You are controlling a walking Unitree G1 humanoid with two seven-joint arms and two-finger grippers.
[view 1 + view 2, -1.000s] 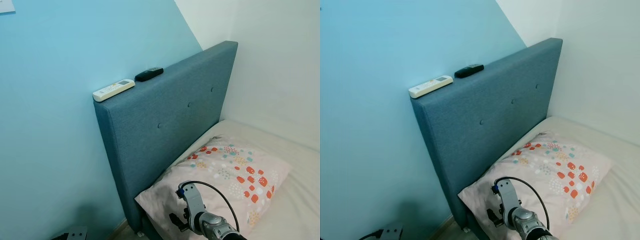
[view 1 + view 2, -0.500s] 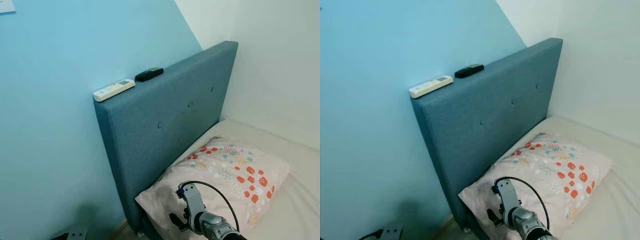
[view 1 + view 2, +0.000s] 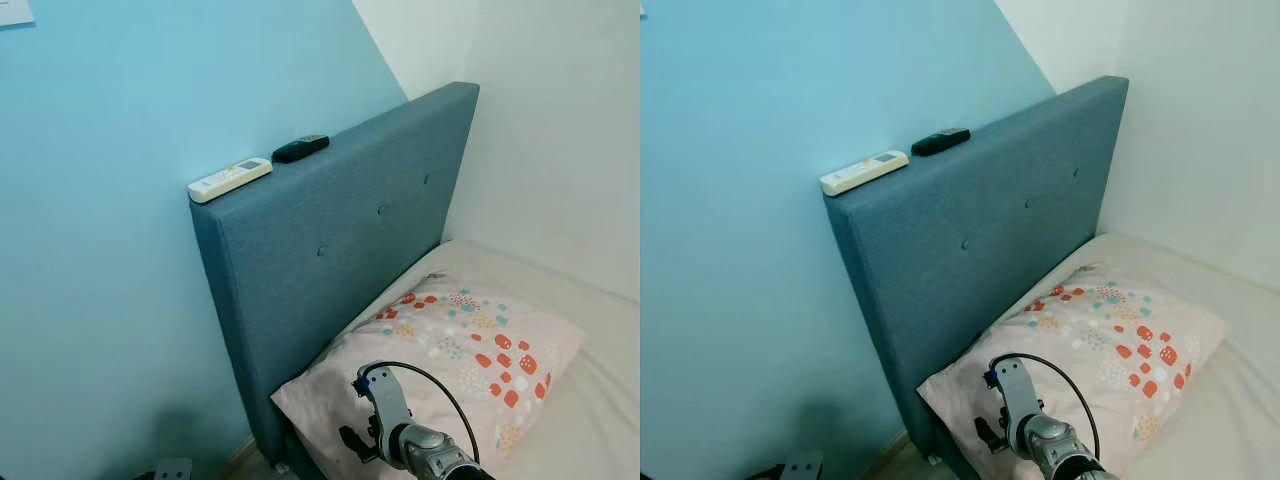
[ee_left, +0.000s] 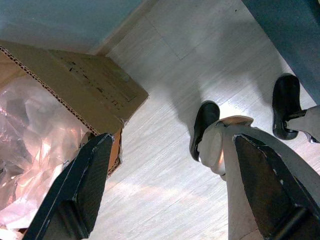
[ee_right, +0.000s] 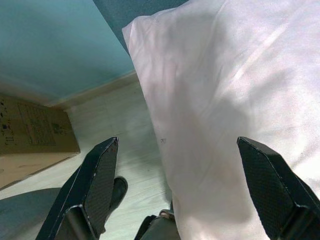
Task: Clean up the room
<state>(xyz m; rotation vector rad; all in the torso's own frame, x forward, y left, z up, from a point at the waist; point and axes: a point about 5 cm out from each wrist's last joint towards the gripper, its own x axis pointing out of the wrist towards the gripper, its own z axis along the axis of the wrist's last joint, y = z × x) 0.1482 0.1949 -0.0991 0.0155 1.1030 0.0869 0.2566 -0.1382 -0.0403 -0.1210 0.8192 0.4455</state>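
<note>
A white remote (image 3: 229, 179) and a black remote (image 3: 300, 148) lie on the top edge of the blue padded headboard (image 3: 330, 250). Below it, a pillow (image 3: 460, 345) with red and teal spots rests on the bed. My right arm (image 3: 400, 435) is low in front of the pillow's near corner. Its gripper (image 5: 176, 145) is open above the pillow's edge, holding nothing. My left gripper (image 4: 173, 137) hangs open over the wooden floor, also holding nothing.
A cardboard box (image 4: 75, 85) holding clear plastic wrap (image 4: 30, 145) stands on the floor by the blue wall (image 3: 100, 250). My black feet (image 4: 205, 125) are on the floor beside the bed. A white wall (image 3: 560, 130) runs along the bed's far side.
The head view has drifted a little to the left; the remotes, the pillow and my right arm stay where they were.
</note>
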